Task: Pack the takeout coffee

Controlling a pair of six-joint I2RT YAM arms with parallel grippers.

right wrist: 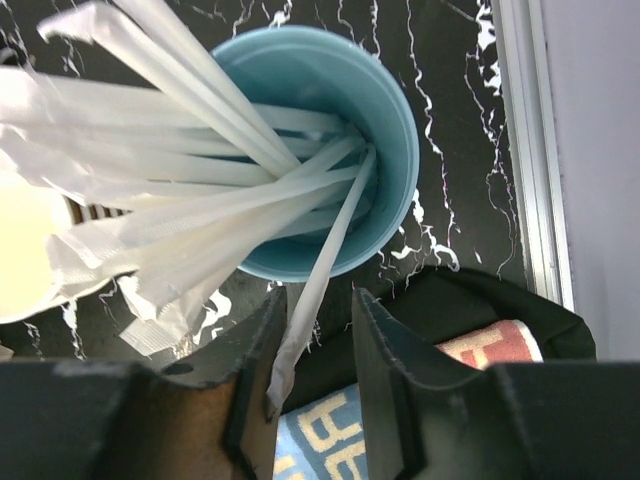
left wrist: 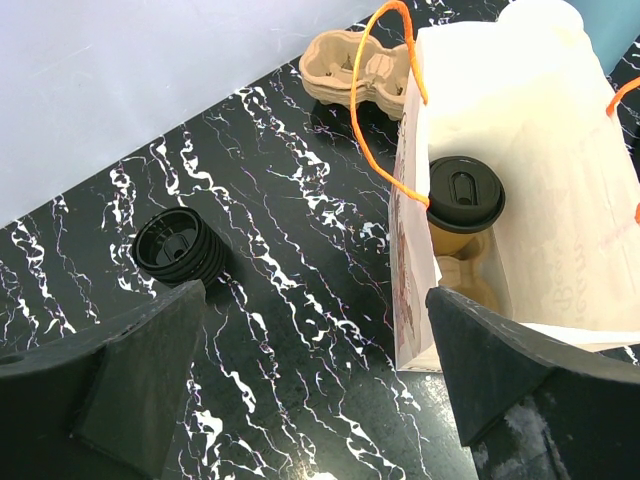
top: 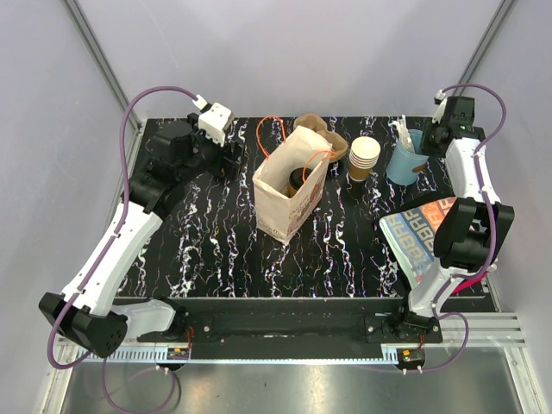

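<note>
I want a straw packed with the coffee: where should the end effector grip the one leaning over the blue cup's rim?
Grip the wrapped straw by its free end beyond the rim of the light blue cup, coming from above, jaws either side. It leans apart from the other straws, so that end is clear.

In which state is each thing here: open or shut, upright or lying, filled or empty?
paper bag: standing, top open.
takeout coffee: lid on, upright inside the bag.
light blue cup: upright, filled with wrapped straws.
left gripper: wide open, empty.
right gripper: narrowly open around one straw.
</note>
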